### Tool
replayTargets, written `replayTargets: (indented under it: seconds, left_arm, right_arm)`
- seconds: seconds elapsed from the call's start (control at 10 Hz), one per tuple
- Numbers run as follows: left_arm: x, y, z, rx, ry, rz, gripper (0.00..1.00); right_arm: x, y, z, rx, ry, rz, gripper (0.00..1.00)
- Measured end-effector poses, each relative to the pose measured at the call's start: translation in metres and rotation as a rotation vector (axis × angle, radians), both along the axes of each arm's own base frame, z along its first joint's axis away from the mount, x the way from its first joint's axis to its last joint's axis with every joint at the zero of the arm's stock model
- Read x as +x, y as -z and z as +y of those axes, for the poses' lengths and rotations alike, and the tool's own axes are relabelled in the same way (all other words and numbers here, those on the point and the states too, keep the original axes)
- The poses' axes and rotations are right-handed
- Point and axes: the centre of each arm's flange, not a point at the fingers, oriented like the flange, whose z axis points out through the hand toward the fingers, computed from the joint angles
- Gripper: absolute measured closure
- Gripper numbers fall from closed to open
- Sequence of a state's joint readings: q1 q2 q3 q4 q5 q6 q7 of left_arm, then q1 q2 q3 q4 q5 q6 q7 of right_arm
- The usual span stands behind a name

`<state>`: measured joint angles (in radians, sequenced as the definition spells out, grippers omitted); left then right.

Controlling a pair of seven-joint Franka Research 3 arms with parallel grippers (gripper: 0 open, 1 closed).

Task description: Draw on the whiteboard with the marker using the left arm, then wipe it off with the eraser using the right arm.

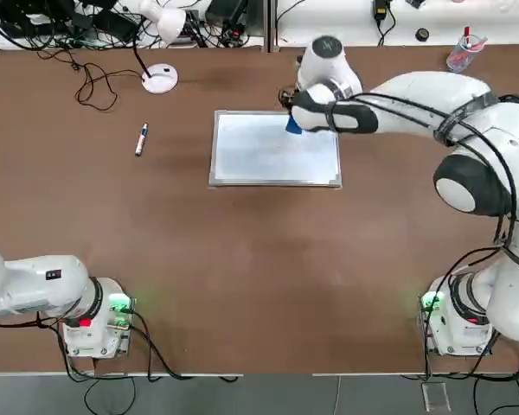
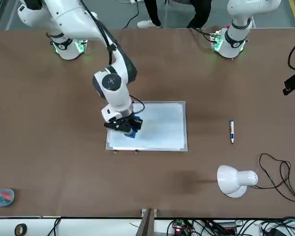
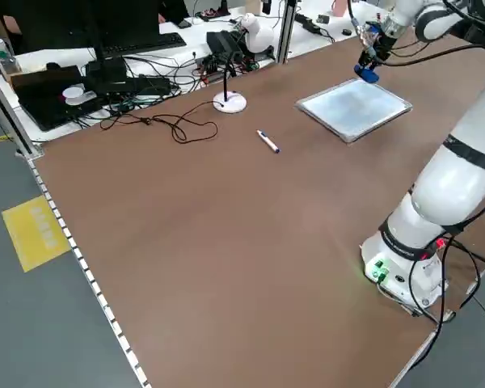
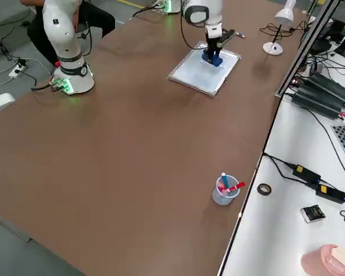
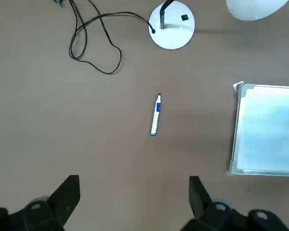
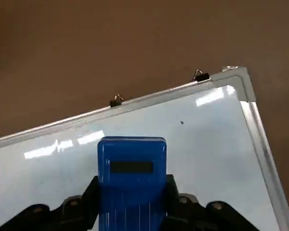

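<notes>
White rectangular whiteboard [image 1: 275,151] with silver-grey frame, flat on the brown desk [image 1: 242,259]. Bright blue block-shaped eraser [image 6: 132,178], pinched between the fingers of the black right gripper [image 6: 132,202], over the board, near its far edge; contact with the surface, cannot tell. Slim white pen-like marker with dark blue cap [image 1: 142,139], lying on the desk, apart from the whiteboard, between it and the black cable coil [image 1: 95,86]. Black left gripper [image 5: 135,202], fingers spread, nothing between them, above the desk. White lamp [image 2: 233,181], beside the cable coil. Clear cup with red items [image 1: 465,54], at the desk's far edge.
</notes>
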<state>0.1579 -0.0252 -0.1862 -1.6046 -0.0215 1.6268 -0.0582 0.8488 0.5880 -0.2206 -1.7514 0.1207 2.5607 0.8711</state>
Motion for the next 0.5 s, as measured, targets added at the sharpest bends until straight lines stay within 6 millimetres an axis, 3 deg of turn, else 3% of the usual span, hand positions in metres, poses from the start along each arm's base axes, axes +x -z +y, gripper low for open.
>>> replayTargets:
  seconds: [0.3, 0.5]
  left_arm:
    - [0.000, 0.001, 0.000, 0.000, 0.000, 0.002, 0.00]
    - [0.000, 0.002, 0.000, 0.000, 0.000, 0.003, 0.00]
  right_arm:
    - [-0.009, 0.042, -0.004, -0.025, -0.007, 0.015, 0.44]
    - [-0.010, 0.049, -0.005, -0.029, -0.008, 0.016, 0.44]
